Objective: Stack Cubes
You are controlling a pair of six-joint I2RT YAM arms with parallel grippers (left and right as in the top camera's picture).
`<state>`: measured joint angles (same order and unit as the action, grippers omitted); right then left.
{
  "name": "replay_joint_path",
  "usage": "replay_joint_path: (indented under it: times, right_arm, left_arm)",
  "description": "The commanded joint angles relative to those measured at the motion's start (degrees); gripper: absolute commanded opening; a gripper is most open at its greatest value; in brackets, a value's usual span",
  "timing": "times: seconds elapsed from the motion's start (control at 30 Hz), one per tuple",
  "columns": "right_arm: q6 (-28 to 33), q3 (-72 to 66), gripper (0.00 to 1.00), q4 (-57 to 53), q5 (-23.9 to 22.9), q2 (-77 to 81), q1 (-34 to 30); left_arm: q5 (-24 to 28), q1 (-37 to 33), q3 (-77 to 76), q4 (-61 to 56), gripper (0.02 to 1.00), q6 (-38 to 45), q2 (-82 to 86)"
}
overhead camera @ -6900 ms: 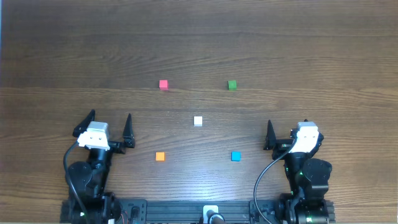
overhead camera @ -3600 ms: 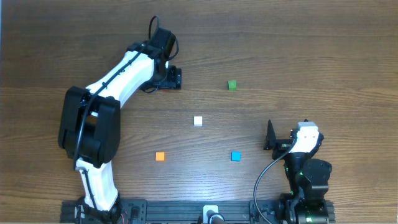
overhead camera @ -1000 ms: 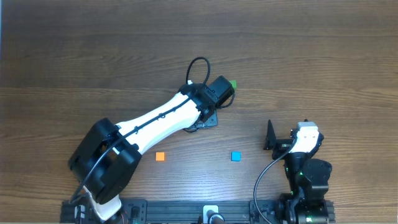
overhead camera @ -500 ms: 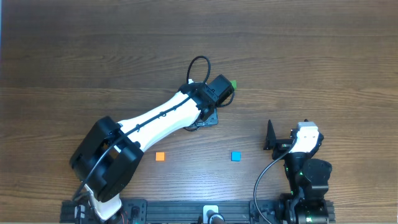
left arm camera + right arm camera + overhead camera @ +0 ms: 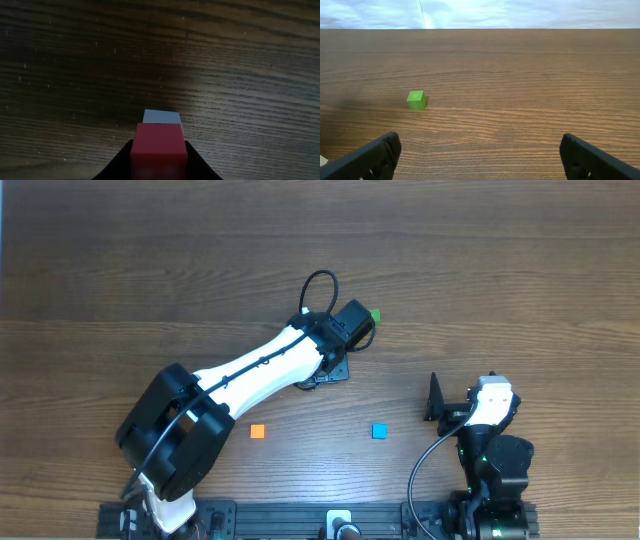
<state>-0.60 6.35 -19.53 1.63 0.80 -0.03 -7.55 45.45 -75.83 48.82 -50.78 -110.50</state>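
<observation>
The left gripper (image 5: 159,156) is clamped on the red cube (image 5: 159,142) at the middle of the surface (image 5: 500,260). The cube sits directly over the white cube (image 5: 162,117); whether the two touch cannot be told. The green cube (image 5: 416,99) lies just beyond the left wrist. The orange cube (image 5: 258,431) and blue cube (image 5: 379,430) lie apart, nearer the bases. The right gripper (image 5: 480,161) has its fingers spread wide and holds nothing.

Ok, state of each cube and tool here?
pink cube: held over white cube
white cube: on table, under pink cube
green cube: loose on table
orange cube: loose on table
blue cube: loose on table
left tool: shut on pink cube
right tool: open, empty
</observation>
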Motion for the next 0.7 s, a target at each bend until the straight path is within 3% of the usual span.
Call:
replay_joint_path:
  times: [0.03,0.2,0.37,0.43,0.53,0.7]
  right_arm:
    - [0.2,-0.4,0.991,0.0,0.5,-0.4,-0.3]
    - [0.3,-0.4,0.993,0.0,0.5,-0.4,-0.3]
    - [0.2,-0.4,0.993,0.0,0.5,-0.4,-0.3]
    - [0.2,-0.4,0.993,0.0,0.5,-0.4,-0.3]
    - [0.2,-0.4,0.993,0.0,0.5,-0.4,-0.3]
    - [0.3,-0.4,0.993,0.0,0.5,-0.4,-0.3]
  left_arm:
    - [-0.4,-0.4,0.4,0.2,0.097,0.6,-1.0]
    - [-0.2,-0.4,0.4,0.2,0.347,0.6,-1.0]
    - [-0.2,-0.4,0.4,0.2,0.461,0.6,-1.0]
    - [-0.2,-0.4,0.3,0.2,0.588,0.6,-1.0]
    - [0.0,-0.4,0.3,0.2,0.998,0.6,4.6]
    - [-0.3,-0.4,0.3,1.0,0.998,0.9,14.6]
